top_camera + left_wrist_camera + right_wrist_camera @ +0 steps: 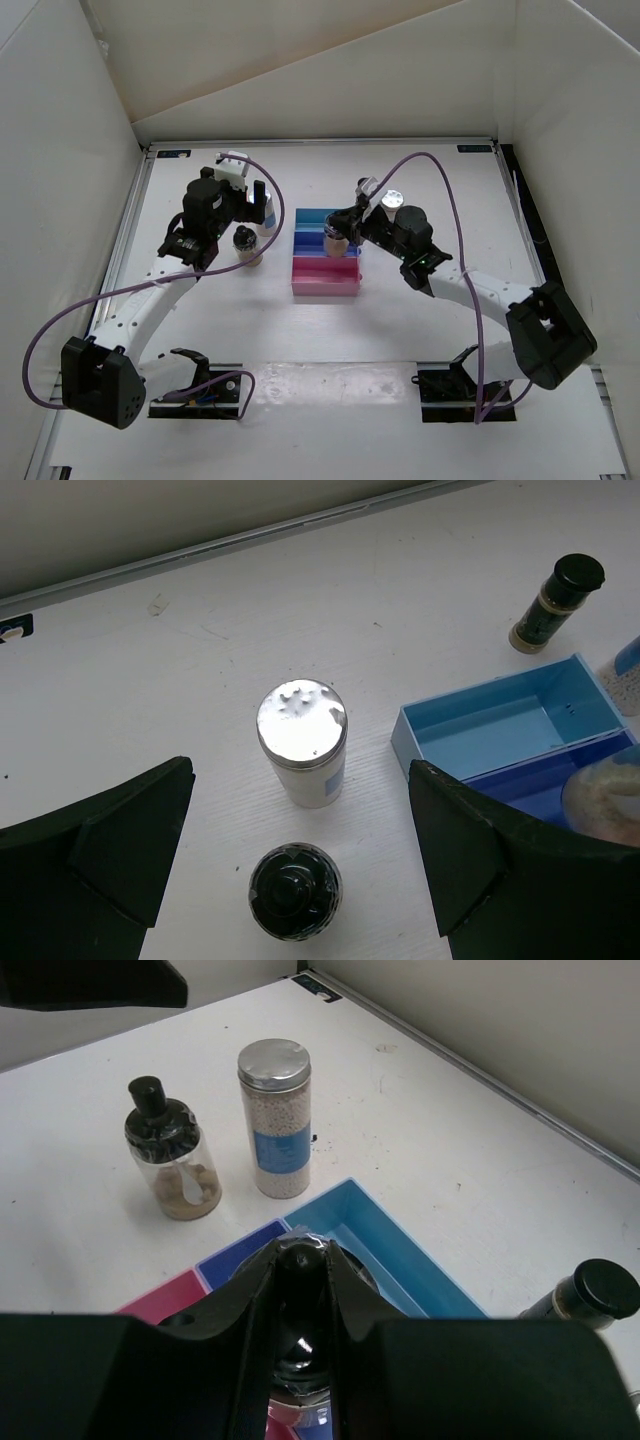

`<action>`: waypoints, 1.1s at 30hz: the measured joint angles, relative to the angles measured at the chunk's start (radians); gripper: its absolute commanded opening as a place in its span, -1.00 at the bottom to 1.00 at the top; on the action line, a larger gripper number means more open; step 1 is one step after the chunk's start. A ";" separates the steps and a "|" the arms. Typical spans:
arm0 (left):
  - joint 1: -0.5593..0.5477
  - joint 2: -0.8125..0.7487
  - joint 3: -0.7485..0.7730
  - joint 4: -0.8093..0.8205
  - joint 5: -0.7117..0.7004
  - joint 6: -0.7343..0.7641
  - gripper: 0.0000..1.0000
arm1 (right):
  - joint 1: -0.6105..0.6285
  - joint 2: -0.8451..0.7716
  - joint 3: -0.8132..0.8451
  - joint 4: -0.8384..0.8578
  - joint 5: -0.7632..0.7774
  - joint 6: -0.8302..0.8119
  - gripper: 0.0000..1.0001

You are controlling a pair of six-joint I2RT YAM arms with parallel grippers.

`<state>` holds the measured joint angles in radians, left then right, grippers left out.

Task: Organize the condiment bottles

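- The right gripper (302,1265) is closed on a dark-topped clear jar (300,1345), which is held just above the stepped rack (385,1250). If the jar is released across a step edge, it is likely to tip or lodge at a tilt.
- The fingers appear to be set at the lid. With so shallow a hold, slip during lowering is to be expected.
- The left gripper (300,770) is spread wide with nothing held, over a white shaker (302,742) standing on the desk (150,680) left of the rack.
- A second dark-topped jar (293,890) stands just beside that shaker. It may be struck or caught on descent.
- The slim dark bottle (557,600) stands beyond the rack and may be swept over by the right arm.
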<state>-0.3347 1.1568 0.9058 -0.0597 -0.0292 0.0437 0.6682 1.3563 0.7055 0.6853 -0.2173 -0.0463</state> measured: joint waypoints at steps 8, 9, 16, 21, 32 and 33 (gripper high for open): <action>0.005 0.006 0.000 0.000 -0.008 0.012 1.00 | -0.060 0.052 0.000 0.048 -0.061 0.014 -1.00; 0.005 0.010 0.000 0.000 -0.009 0.012 1.00 | -0.065 0.057 0.000 0.050 -0.069 0.014 -1.00; 0.006 0.026 0.000 0.000 -0.008 0.011 1.00 | -0.087 0.066 -0.001 0.054 -0.124 0.015 -1.00; 0.006 0.026 0.000 0.010 -0.008 0.009 1.00 | -0.092 0.058 -0.028 0.051 -0.154 0.002 -1.00; 0.006 0.026 0.000 0.037 -0.007 -0.008 1.00 | -0.122 0.048 -0.117 0.034 -0.172 -0.071 -1.00; 0.006 0.026 0.000 0.039 -0.007 -0.009 1.00 | -0.122 0.047 -0.117 0.024 -0.172 -0.079 -1.00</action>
<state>-0.3290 1.1824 0.9058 -0.0204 -0.0360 0.0345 0.5465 1.4029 0.5888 0.7094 -0.3893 -0.1257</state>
